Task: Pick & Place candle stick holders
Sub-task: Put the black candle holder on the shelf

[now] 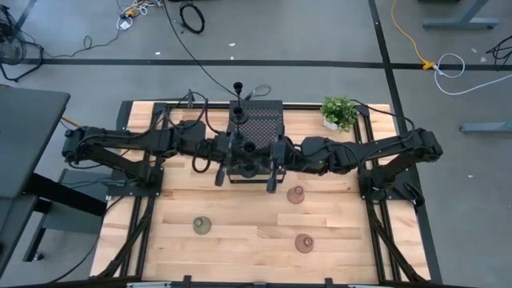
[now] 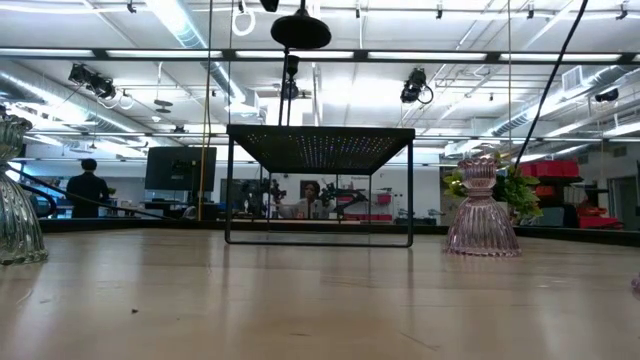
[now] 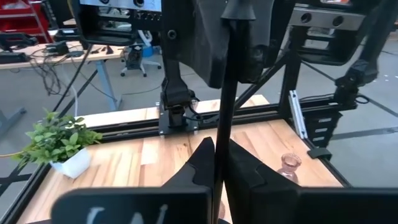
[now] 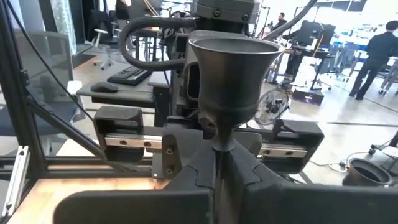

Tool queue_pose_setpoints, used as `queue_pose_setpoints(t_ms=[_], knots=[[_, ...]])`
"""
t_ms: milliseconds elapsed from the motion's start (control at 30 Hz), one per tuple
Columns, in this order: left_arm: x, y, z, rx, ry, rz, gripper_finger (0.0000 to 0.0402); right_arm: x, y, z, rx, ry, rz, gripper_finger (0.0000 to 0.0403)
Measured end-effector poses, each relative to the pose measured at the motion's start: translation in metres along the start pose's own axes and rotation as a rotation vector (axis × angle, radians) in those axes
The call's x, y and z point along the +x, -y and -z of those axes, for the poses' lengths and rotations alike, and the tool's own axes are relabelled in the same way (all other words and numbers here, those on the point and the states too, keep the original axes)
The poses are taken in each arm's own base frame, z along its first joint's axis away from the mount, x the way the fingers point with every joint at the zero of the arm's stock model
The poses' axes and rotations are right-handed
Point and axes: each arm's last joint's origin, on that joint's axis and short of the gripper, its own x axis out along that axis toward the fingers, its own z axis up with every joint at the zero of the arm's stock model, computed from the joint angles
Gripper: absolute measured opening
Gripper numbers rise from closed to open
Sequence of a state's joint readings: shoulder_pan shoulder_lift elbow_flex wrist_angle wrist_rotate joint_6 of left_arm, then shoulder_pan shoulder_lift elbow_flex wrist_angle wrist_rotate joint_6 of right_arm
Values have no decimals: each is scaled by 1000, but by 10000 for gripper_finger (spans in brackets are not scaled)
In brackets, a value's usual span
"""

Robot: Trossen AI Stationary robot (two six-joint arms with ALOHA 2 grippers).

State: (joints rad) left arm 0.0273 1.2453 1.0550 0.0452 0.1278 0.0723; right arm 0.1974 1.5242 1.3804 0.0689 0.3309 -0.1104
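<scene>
Both arms are meeting over the big black perforated block (image 1: 257,128). The left gripper (image 3: 219,163) fingers are pinching a thin black holder's stem (image 3: 225,93); the right gripper (image 4: 219,163) fingers are clamping the same black cupped holder (image 4: 233,74). Because both grasps are narrow, the holder could tilt or slip.

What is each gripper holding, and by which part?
Left gripper: a black holder by its thin stem. Right gripper: the same black holder, gripped just below its cup.
</scene>
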Motion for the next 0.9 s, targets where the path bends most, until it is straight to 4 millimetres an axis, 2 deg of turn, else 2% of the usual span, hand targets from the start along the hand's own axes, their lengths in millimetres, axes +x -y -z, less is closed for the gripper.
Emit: queue_pose_setpoints(t_ms=[367, 600, 733, 900], knots=[[0, 2, 4, -3, -42, -54, 14, -2, 0, 7, -90, -78, 46, 103], [-9, 7, 2, 25, -54, -85, 14, -10, -8, 10, -118, -146, 20, 143], [-19, 6, 21, 4, -56, -118, 14, -16, -8, 8, -119, -163, 23, 147], [-36, 8, 47, -56, 45, -131, 14, -22, -3, 9, -92, -203, 85, 137]])
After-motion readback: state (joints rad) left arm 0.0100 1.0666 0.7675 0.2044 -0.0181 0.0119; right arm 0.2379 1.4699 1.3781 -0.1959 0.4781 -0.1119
